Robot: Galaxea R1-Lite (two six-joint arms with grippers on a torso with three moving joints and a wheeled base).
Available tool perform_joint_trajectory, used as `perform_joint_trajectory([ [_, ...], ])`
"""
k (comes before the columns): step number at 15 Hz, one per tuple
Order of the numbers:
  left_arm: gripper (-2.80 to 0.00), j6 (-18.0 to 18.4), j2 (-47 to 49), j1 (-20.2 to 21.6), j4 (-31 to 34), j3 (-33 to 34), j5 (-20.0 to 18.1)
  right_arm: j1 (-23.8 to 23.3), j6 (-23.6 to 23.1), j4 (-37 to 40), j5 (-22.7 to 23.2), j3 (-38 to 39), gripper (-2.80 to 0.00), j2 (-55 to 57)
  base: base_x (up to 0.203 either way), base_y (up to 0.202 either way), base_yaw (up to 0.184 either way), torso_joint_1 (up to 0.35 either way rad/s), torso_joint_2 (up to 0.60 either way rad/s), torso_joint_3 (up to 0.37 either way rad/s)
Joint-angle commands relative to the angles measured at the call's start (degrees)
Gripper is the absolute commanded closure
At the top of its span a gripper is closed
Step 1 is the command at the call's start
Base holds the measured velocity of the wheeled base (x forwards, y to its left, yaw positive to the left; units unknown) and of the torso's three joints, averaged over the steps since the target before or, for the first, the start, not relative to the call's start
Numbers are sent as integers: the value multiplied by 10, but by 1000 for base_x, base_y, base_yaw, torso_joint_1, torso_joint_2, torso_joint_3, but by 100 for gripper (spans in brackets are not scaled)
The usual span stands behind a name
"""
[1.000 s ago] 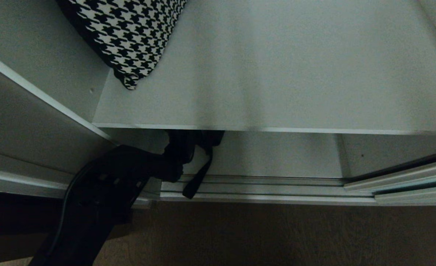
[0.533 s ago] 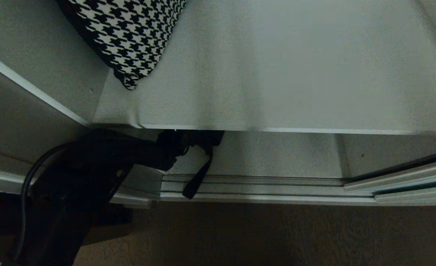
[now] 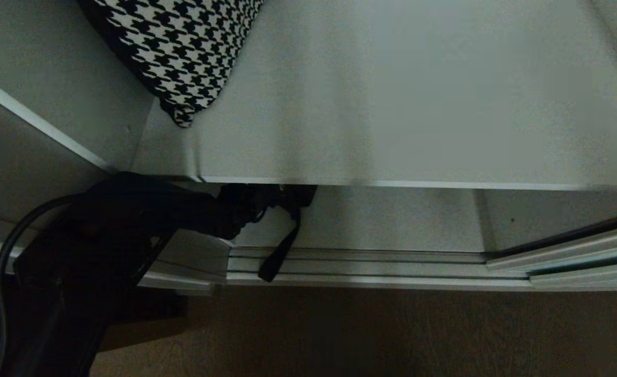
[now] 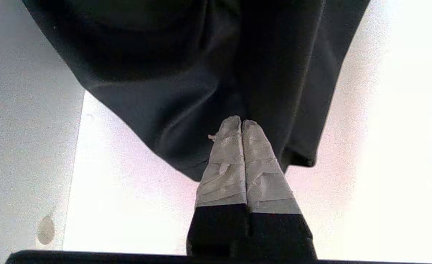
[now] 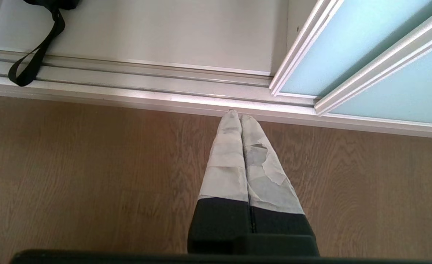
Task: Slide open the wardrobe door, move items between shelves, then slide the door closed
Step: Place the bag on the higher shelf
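A black garment (image 3: 287,196) lies on the lower shelf (image 3: 392,220), just under the front edge of the upper shelf (image 3: 418,104). Its strap (image 3: 279,256) dangles over the door tracks. My left gripper (image 3: 232,214) reaches in from the left. In the left wrist view that gripper (image 4: 241,123) is shut, its taped tips in front of the dark cloth (image 4: 172,73), with none of it between them. The sliding wardrobe door (image 5: 347,44) stands pushed to the right. My right gripper (image 5: 240,115) hangs shut and empty over the floor before the track.
A black-and-white houndstooth item (image 3: 182,47) lies at the back left of the upper shelf. Silver door tracks (image 3: 366,267) run along the wardrobe's front. Brown wood-grain floor (image 5: 91,165) lies in front. The wardrobe's side wall (image 3: 52,78) is close on the left.
My left arm has drawn left and risen in the head view, its gripper now closer under the upper shelf's edge. The garment's strap hangs where it was. The right arm is still.
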Motion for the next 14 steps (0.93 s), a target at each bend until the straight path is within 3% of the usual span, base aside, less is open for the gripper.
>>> perform_joint_trajectory([
  [1,0,-8,-1,-1,1,-5,1,0,0,0,0,0,0,-1,0,0,0,0,0,0],
  [2,-249,-12,6,-1,0,-10,1,0,0,0,0,0,0,-1,0,0,0,0,0,0],
  [3,-280,-23,13,-1,-2,-16,3,0,0,0,0,0,0,-1,0,0,0,0,0,0],
  [6,-280,-94,2,-3,-2,-8,5,0,0,0,0,0,0,-1,0,0,0,0,0,0],
  [7,-280,-102,0,-4,-2,-8,6,0,0,0,0,0,0,-1,0,0,0,0,0,0],
  [11,-280,-103,17,-5,-26,-22,2,0,0,0,0,0,0,-1,0,0,0,0,0,0],
  [14,-280,-96,66,-5,-51,-92,2,0,0,0,0,0,0,-1,0,0,0,0,0,0],
])
